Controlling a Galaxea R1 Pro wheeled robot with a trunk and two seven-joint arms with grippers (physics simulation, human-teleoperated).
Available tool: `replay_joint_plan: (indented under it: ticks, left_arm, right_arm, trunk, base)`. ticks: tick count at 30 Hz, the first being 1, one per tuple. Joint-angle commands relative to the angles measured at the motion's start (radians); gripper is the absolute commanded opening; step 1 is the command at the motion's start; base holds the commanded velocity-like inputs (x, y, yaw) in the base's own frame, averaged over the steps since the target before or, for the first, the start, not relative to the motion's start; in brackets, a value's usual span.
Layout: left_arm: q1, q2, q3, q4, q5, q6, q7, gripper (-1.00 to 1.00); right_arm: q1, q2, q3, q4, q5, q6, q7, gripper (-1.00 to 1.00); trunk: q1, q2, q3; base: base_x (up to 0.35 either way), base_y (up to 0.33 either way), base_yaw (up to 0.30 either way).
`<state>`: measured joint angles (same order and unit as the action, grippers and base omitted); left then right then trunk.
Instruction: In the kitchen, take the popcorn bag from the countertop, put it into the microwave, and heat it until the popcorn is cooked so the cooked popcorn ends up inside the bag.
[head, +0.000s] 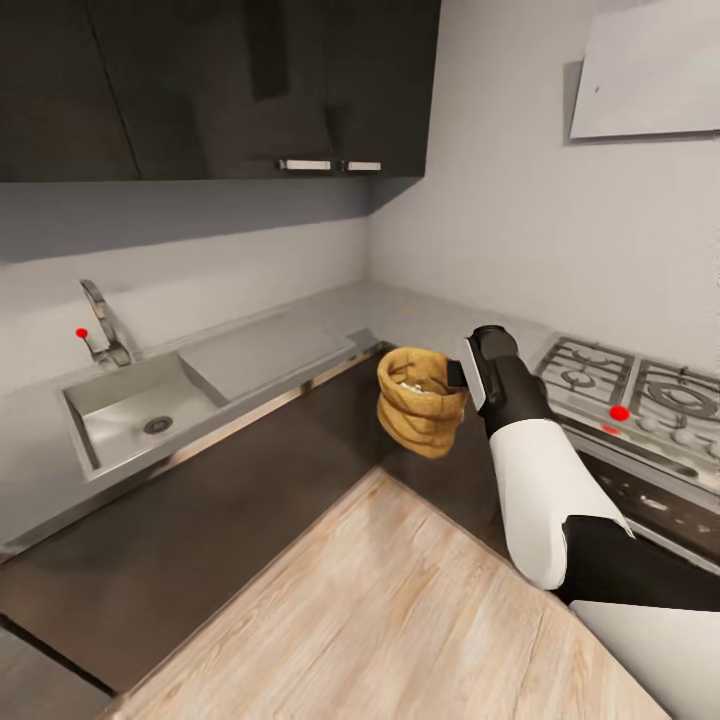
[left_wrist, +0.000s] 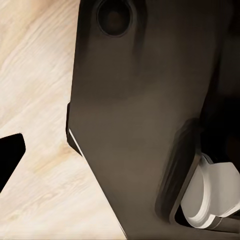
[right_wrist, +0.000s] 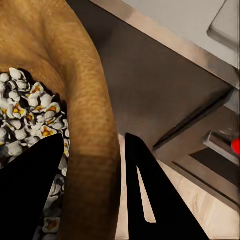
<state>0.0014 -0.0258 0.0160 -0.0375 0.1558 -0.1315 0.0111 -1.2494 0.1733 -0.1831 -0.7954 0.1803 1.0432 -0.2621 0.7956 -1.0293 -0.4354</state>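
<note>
At centre frame, right gripper, jaws clamped across the rim of the popcorn bag, holds it above the wooden floor.

Flat, even render light fills the kitchen, soft shadow pooling beneath the upper cabinets and along the dark cabinet fronts below the bench; the left wrist view is murky and blurred, the head view bows lines at its edges

Grey countertop bears a sink and hob.
</note>
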Motion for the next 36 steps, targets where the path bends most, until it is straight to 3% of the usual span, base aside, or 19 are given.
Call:
replay_joint_plan:
  ticks: [1, 9, 36]
  left_arm:
    - [0.000, 0.000, 0.001, -0.001, 0.005, -0.002, 0.001, 1.00]
    - [0.000, 0.000, 0.002, -0.001, 0.005, -0.002, 0.001, 1.00]
    - [0.000, 0.003, 0.002, -0.002, 0.005, -0.001, 0.000, 1.00]
  right_arm:
    - [-0.001, 0.001, -0.004, -0.001, 0.010, 0.004, 0.006, -1.00]
    - [-0.001, 0.001, -0.004, -0.002, 0.010, 0.004, 0.004, -1.00]
    - [0.004, 0.001, -0.006, -0.013, 0.011, 0.004, 0.004, -1.00]
  trunk:
    - [-0.001, -0.001, -0.001]
    - [-0.001, -0.001, -0.001]
    - [-0.001, -0.001, 0.038]
  base:
    - [-0.348, 0.000, 0.000]
    - [-0.289, 0.000, 0.000]
    - [-0.004, 0.000, 0.000]
